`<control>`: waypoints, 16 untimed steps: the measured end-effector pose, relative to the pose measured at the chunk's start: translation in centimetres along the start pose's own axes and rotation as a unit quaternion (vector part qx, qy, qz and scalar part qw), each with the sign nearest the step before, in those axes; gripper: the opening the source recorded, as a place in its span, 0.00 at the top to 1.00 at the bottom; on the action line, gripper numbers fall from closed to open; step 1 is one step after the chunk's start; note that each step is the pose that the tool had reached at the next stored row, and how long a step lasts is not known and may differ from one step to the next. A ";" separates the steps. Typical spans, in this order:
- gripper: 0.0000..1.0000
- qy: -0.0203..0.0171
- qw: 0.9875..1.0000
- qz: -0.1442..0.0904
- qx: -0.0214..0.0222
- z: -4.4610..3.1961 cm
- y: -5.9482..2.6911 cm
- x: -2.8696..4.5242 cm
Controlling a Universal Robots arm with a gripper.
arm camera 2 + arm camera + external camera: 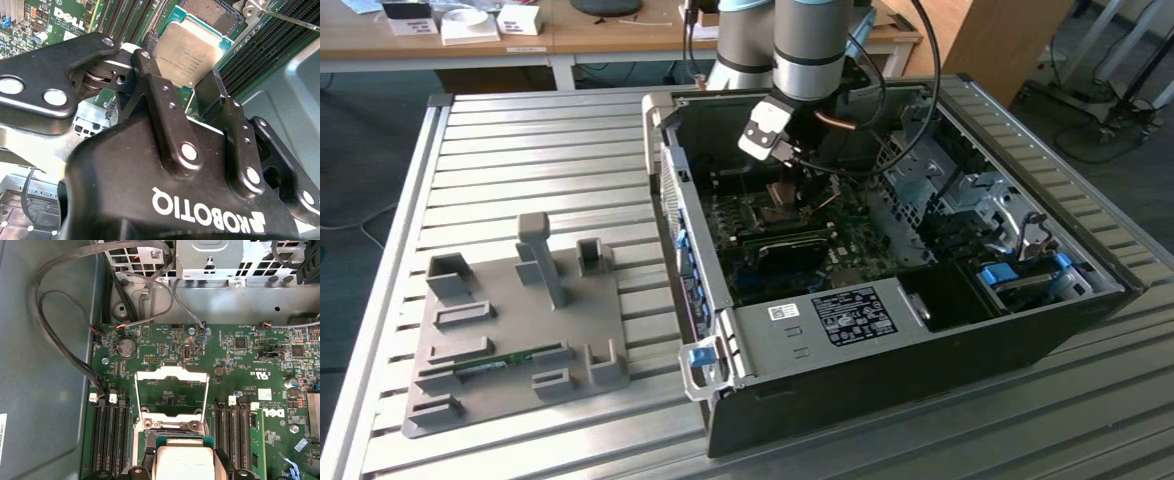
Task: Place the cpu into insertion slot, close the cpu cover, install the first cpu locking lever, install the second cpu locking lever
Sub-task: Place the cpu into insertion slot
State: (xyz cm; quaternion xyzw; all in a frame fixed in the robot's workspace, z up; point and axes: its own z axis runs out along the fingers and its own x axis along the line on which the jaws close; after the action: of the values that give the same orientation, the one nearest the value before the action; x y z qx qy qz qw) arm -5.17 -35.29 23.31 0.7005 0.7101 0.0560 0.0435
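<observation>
In both wrist views my gripper is shut on the cpu, a silvery square chip with a green edge. One black finger presses on each side of it. The chip hangs just above the green motherboard, beside the insertion slot, whose dark socket lies uncovered. The cpu cover, a thin silvery frame, stands swung up past the slot. A thin metal locking lever sticks up next to the socket. In the exterior view the gripper reaches down into the open computer case.
Long black memory slots flank the socket on both sides. Black cables loop along the case wall. On the slatted table at the exterior view's left lies a grey fixture plate with a memory stick. Drive bays with blue latches fill the case's other end.
</observation>
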 end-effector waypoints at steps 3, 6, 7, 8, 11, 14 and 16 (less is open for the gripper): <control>0.46 0.000 1.000 0.000 0.000 0.01 0.00 0.00; 0.46 0.000 1.000 0.000 0.000 0.07 -0.05 0.00; 0.46 0.000 1.000 0.000 0.000 0.09 -0.07 0.00; 0.46 0.000 1.000 0.000 0.000 0.13 -0.09 0.00; 0.46 0.000 1.000 0.000 0.000 0.32 -0.23 0.05; 0.46 0.000 1.000 0.000 0.000 0.54 -0.30 0.12; 0.46 0.000 1.000 0.000 0.000 0.68 -0.33 0.19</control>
State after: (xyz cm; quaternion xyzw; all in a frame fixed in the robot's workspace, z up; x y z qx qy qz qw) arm -5.41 -35.10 22.59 0.7005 0.7101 0.0564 0.0433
